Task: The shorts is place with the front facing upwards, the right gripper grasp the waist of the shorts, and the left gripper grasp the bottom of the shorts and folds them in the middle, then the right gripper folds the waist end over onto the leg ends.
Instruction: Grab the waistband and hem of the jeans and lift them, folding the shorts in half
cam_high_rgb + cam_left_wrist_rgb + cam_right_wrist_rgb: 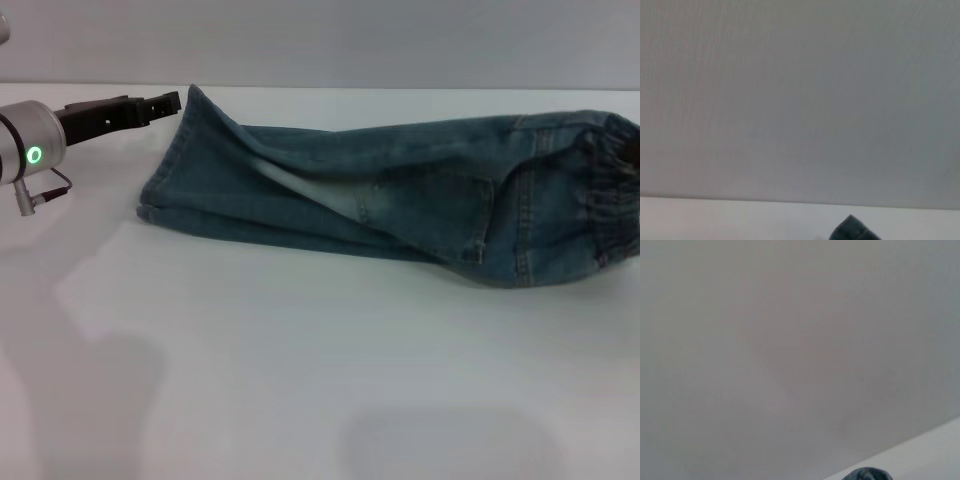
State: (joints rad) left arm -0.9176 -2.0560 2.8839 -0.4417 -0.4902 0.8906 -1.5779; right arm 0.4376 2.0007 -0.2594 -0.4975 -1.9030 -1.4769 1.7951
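The left gripper (165,102), a black claw on a silver wrist, hovers open beside the raised hem corner of the long blue denim shorts (400,200), which stretch toward three o'clock across the white table (300,380), ruched waist (615,190) farthest off.

- The shorts (400,200), centre to right of the head view: blue denim cloth, matt, faded pale mid-fabric.
- The waist (610,185), far right: gathered, ruched denim.
- The left gripper (165,102), upper left: black matt fingers on a brushed silver metal wrist (25,140).
- The table (320,380), lower frame: smooth white, faint sheen.
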